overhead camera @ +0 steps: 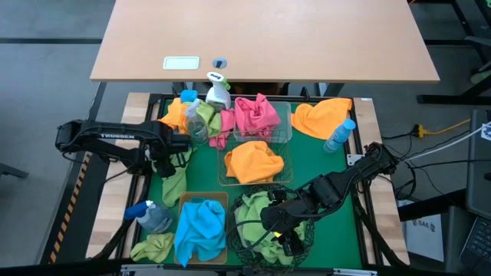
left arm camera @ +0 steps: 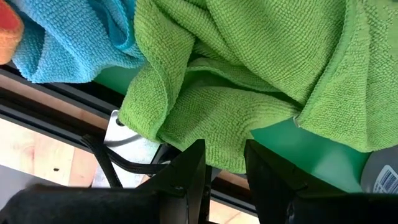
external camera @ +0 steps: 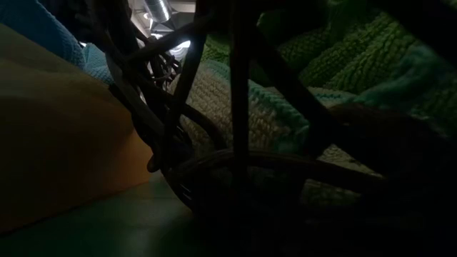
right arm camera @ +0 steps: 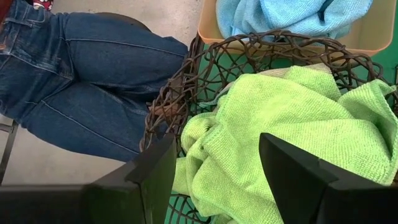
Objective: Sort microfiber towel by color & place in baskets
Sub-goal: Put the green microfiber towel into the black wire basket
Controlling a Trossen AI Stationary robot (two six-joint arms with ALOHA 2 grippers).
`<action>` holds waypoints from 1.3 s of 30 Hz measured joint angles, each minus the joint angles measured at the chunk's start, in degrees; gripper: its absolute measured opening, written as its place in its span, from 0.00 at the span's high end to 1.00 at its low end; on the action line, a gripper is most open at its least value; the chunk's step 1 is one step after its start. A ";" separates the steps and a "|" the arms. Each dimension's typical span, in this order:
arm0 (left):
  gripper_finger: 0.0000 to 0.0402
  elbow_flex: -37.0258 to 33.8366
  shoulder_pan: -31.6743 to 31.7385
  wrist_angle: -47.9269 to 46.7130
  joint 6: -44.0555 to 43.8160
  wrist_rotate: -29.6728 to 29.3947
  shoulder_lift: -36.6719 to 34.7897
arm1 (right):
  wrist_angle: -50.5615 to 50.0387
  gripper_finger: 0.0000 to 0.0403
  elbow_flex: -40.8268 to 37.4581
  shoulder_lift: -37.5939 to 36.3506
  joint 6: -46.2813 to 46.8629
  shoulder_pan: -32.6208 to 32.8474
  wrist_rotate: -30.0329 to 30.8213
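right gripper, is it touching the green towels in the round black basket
Apart. In the right wrist view the right gripper hangs with jaws partly open above the green towels in the round black wire basket; open space shows between them.

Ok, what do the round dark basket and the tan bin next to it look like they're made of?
Round basket: looks like dark brown woven wicker or coated wire; open looping strands, matte.
Tan bin: seemingly smooth plastic; solid wall, rounded rim, slight sheen.
Green towel inside the basket: looped microfiber pile.
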 joint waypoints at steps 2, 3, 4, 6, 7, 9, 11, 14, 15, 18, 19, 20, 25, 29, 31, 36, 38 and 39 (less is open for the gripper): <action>0.73 0.00 0.00 0.09 0.00 -0.12 0.74 | 0.00 0.43 0.00 0.00 0.00 0.00 0.00; 0.73 0.00 0.00 0.10 -0.01 -0.26 1.33 | 0.01 0.43 0.00 0.00 0.00 0.00 0.00; 0.73 0.00 0.00 0.09 -0.02 -0.35 2.06 | 0.01 0.43 0.00 0.00 0.00 0.00 0.00; 0.73 0.00 0.00 0.18 0.01 -0.37 3.85 | 0.01 0.43 0.00 0.00 0.00 0.00 0.00; 0.73 0.00 0.00 0.22 0.38 -0.39 4.62 | 0.01 0.43 0.00 0.00 0.00 0.00 0.00; 0.73 -0.02 -0.01 0.23 0.85 -1.01 6.22 | 0.01 0.43 0.00 0.00 0.00 0.00 0.00; 0.73 -0.02 -0.02 0.80 0.86 -2.22 7.58 | 0.01 0.43 0.00 0.00 0.00 0.00 0.00; 0.73 -0.02 -0.02 1.09 0.91 -3.20 9.16 | 0.01 0.43 0.00 0.00 0.00 0.00 0.00; 0.73 -0.02 0.00 1.15 0.92 -3.23 9.56 | 0.01 0.43 0.00 0.00 0.00 0.00 0.00; 0.73 -0.02 -0.02 1.17 1.19 -3.25 10.45 | 0.03 0.43 0.00 0.00 0.00 0.00 0.00; 0.74 -0.02 -0.02 1.30 1.76 -3.25 10.65 | 0.02 0.43 0.00 0.00 0.00 0.00 -0.01; 0.75 -0.02 -0.01 1.82 2.52 -3.21 10.77 | 0.03 0.43 0.00 0.00 0.00 0.00 -0.01; 0.91 -0.02 -0.02 7.48 3.91 -2.95 10.79 | 0.01 0.43 0.00 0.00 0.00 0.00 -0.01; 0.98 -0.02 -0.02 8.13 4.02 -2.85 10.79 | -0.41 0.43 0.00 0.00 -0.01 0.00 -0.02; 0.99 -0.02 -0.02 7.75 4.02 -2.25 10.40 | -1.74 0.43 0.00 0.00 0.00 0.00 -0.02; 1.00 2.48 -0.23 6.39 3.85 1.05 8.72 | -6.47 0.43 -0.02 0.00 0.00 0.00 0.04; 1.00 4.62 -0.85 5.34 3.75 1.12 8.02 | -7.65 0.43 -0.02 0.00 -0.01 0.00 0.94; 1.00 5.87 -1.26 5.17 3.61 1.22 7.64 | -8.29 0.43 -0.02 0.00 -0.06 0.00 1.60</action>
